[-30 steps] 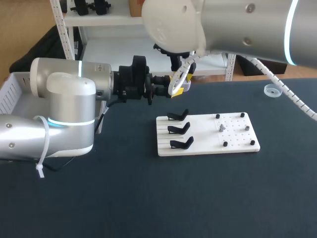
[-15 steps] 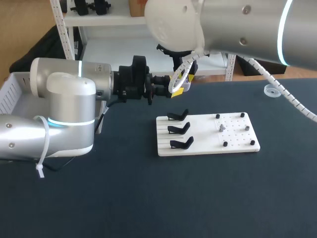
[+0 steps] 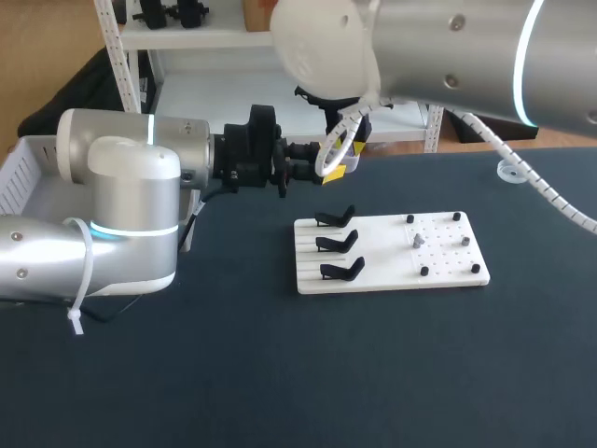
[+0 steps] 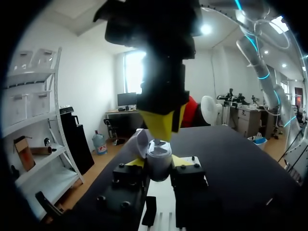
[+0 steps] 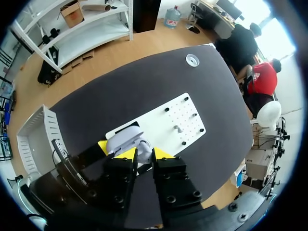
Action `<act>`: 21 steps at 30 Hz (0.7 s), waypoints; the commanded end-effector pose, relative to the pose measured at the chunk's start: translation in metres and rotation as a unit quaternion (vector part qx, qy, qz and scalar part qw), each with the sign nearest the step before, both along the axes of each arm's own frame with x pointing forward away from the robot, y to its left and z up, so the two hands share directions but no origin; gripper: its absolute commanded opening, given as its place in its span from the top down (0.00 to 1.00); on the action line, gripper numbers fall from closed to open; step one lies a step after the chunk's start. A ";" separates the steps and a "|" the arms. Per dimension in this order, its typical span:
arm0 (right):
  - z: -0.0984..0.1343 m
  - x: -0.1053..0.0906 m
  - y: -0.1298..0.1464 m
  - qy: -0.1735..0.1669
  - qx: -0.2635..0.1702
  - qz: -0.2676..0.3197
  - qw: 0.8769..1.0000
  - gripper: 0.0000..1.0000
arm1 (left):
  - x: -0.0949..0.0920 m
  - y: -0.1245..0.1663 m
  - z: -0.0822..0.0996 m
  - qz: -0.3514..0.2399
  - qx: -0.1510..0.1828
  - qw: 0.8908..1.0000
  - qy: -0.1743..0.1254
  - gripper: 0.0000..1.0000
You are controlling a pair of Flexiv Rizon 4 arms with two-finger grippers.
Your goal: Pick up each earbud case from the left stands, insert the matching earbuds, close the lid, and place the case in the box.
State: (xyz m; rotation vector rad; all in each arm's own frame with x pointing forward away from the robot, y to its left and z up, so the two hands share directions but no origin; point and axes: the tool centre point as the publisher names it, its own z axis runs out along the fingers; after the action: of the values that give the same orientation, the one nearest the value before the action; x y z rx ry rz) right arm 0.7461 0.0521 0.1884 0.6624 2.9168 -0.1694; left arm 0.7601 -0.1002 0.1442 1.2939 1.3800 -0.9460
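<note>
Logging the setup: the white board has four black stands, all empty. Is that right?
No, three, not four: the head view shows the white board with three black stands, all empty.

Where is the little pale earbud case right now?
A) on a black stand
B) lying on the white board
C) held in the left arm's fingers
C: the earbud case sits clamped between the left arm's fingers, and all three stands are bare.
</note>
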 end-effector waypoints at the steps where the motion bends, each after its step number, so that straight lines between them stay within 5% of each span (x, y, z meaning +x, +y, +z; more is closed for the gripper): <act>1: -0.001 0.002 0.001 0.002 -0.001 -0.001 1.000 1.00 | 0.000 0.000 -0.001 0.002 -0.001 1.000 -0.001 1.00; 13: -0.009 0.001 0.000 0.012 0.000 -0.005 1.000 1.00 | 0.000 0.000 -0.001 0.002 -0.001 1.000 -0.001 1.00; 16: -0.010 0.000 0.000 0.014 0.001 -0.005 1.000 0.74 | 0.000 0.000 -0.001 0.002 -0.001 1.000 -0.001 1.00; 21: -0.007 -0.001 0.000 0.012 0.003 -0.005 1.000 0.67 | 0.000 0.000 -0.001 0.002 -0.001 1.000 -0.001 1.00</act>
State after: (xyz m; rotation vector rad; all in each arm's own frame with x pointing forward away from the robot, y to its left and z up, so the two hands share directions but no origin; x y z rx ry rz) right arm 0.7460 0.0519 0.1813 0.6801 2.9390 -0.1709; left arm 0.7600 -0.0995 0.1422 1.2937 1.3803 -0.9458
